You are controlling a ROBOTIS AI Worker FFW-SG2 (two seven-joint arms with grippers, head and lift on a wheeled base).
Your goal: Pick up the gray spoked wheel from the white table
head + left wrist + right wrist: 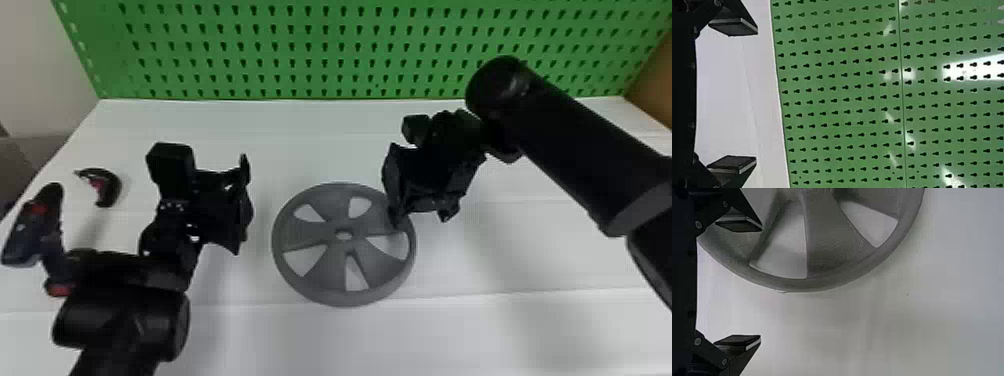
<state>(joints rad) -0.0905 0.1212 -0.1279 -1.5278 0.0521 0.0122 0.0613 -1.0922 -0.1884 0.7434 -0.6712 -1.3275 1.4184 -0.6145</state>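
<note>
Gray spoked wheel (340,250) lies flat on the tabletop (500,330); spread jaws of the right gripper (761,282) overhang its right rim. Left gripper (756,95): jaws spread, left of wheel. Caution: misaligned descent may strike a spoke, tilting the wheel. Pegboard (325,55) bounds far side; lateral clearance extends rightward.

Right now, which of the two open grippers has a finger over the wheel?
The right gripper: one finger is over the gray spoked wheel near its rim, while the left gripper is off to the wheel's left.
</note>
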